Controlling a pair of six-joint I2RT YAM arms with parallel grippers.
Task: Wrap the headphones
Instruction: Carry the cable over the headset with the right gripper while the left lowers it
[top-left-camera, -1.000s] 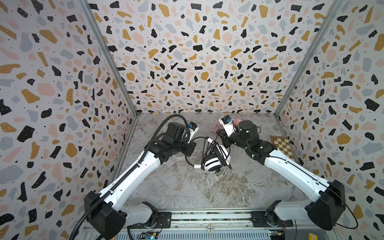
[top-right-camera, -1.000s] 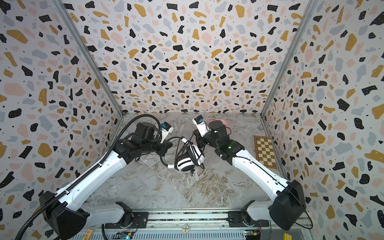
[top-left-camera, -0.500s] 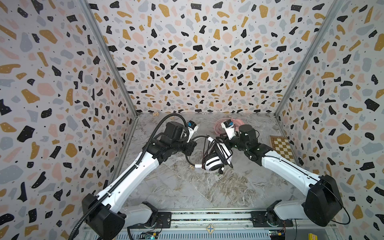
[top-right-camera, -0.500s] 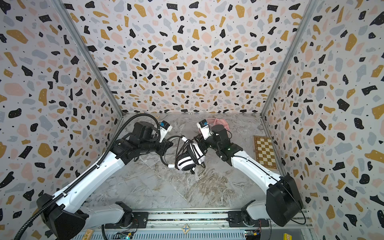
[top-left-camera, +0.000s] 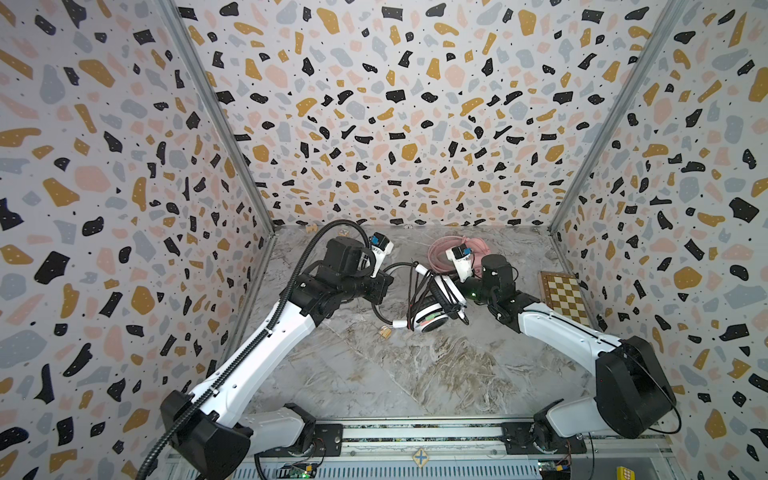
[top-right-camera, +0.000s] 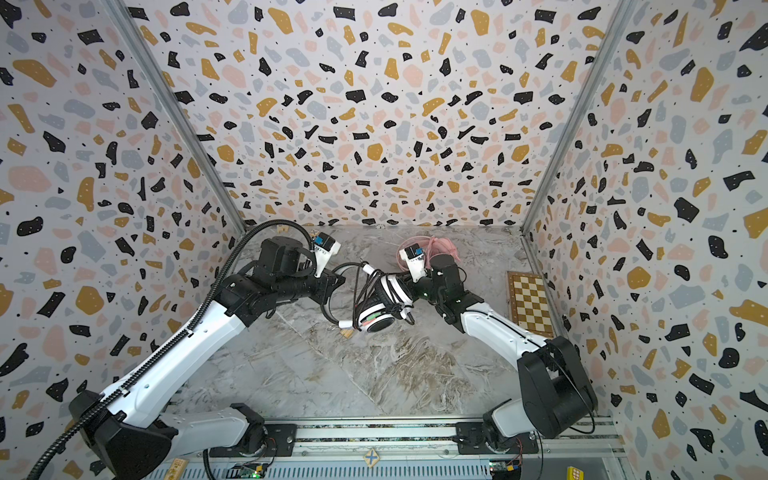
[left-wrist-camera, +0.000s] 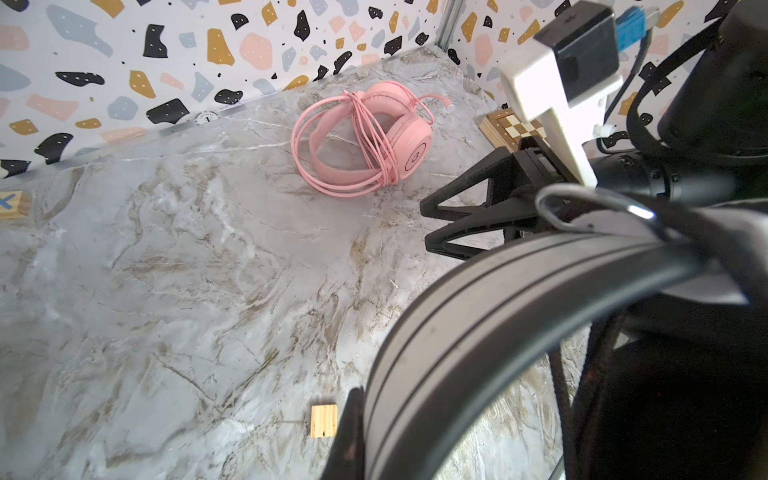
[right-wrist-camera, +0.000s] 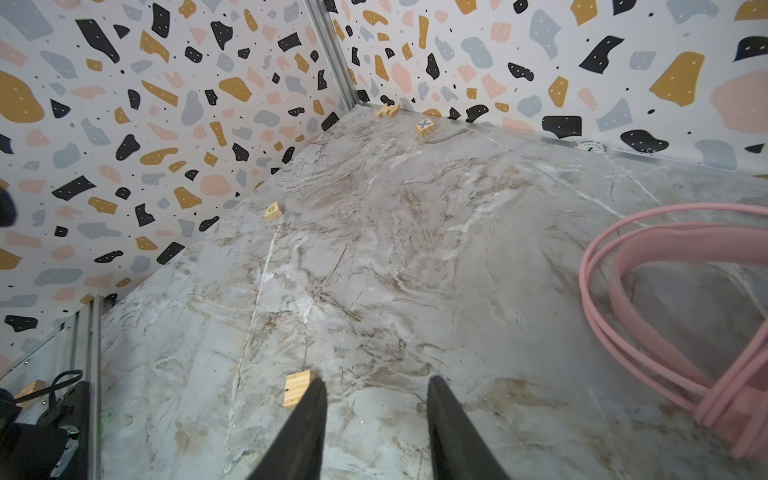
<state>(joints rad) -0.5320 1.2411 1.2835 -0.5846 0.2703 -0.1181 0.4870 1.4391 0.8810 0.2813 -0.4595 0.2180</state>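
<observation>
The white headphones (top-left-camera: 430, 318) with black pads hang just above the table's middle in both top views (top-right-camera: 378, 318). Their black cable (top-left-camera: 415, 291) loops around them. My left gripper (left-wrist-camera: 374, 409) is shut on their grey-and-black headband (left-wrist-camera: 478, 311), which fills the left wrist view; one finger (left-wrist-camera: 351, 419) shows beside it. My right gripper (right-wrist-camera: 376, 380) is open with only bare table between its fingers; it sits right beside the headset (top-left-camera: 455, 291). The pink headphones (left-wrist-camera: 361, 141) lie behind at the back, cable wound round them (top-left-camera: 440, 249).
A small chessboard (top-left-camera: 563, 293) lies by the right wall. A wooden block (top-left-camera: 385, 331) rests on the table under the headset. More small blocks (right-wrist-camera: 424, 126) sit along the back wall and the left wall (right-wrist-camera: 273, 211).
My right gripper's jaws have spread apart and its arm has swung lower, closer to the headset. The left gripper and the white headphones have hardly moved.
</observation>
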